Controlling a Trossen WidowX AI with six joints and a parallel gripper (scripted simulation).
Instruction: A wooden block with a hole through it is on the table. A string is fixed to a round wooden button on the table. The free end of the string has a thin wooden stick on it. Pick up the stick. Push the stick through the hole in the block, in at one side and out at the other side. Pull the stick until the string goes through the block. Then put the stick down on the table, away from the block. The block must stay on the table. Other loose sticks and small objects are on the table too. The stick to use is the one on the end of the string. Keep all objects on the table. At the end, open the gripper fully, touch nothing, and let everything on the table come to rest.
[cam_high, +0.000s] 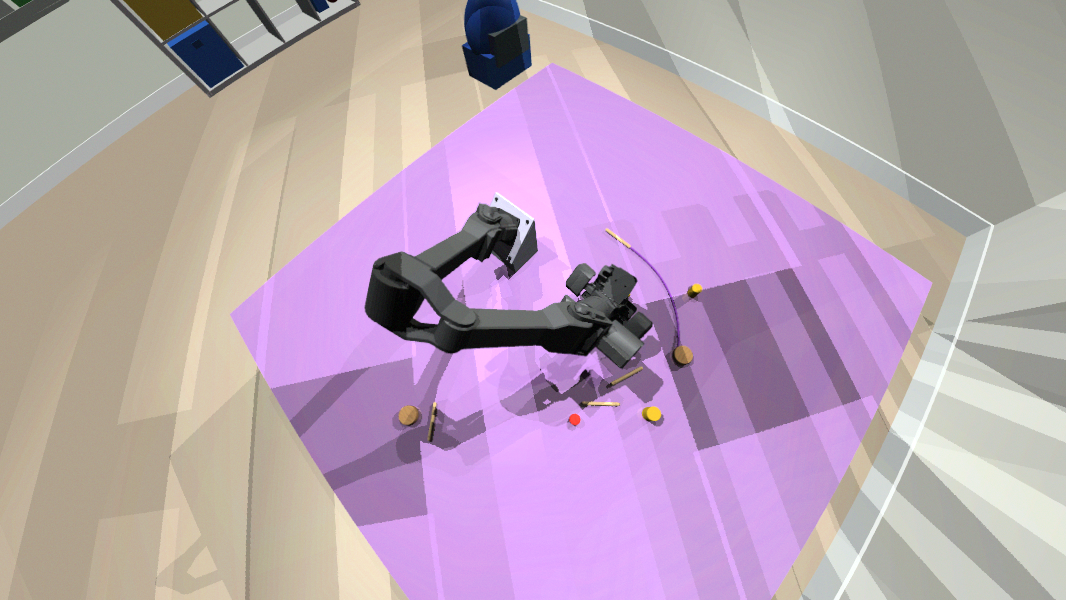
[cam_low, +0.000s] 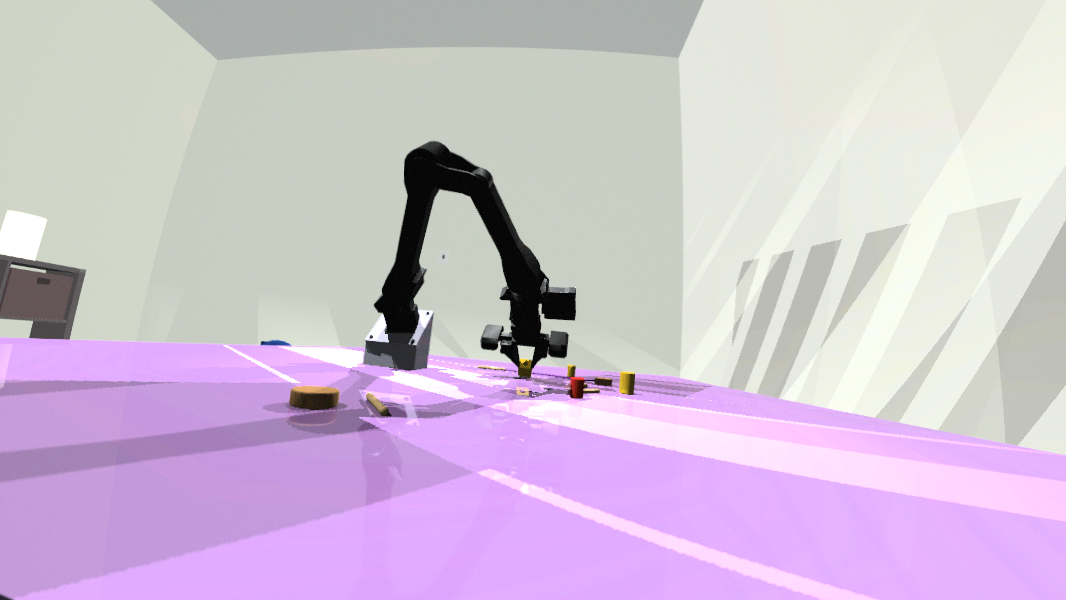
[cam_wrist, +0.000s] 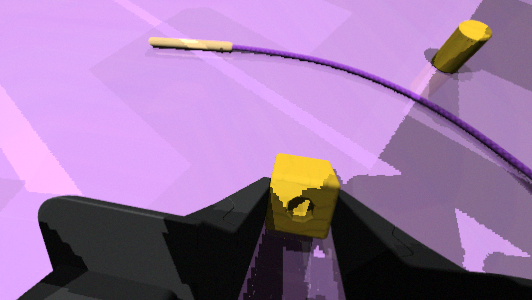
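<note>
Stick on the string's end lies flat on the table, well apart from my claw, beyond it and off to the left in the wrist view. Its long axis runs nearly straight across that view, with the string leaving its right end and bending round toward the round button. What I have gripped is the yellow block, one finger pressed to each side, its hole facing back toward the wrist camera. So the hole seems to run roughly crosswise to the stick, and I judge that turn matters most now. From the exterior view the block looks just above the table, so I'd set it down before letting go, then go for the stick with this one arm. A small yellow peg stands outside the string's curve; swinging wide that way could knock it.
</note>
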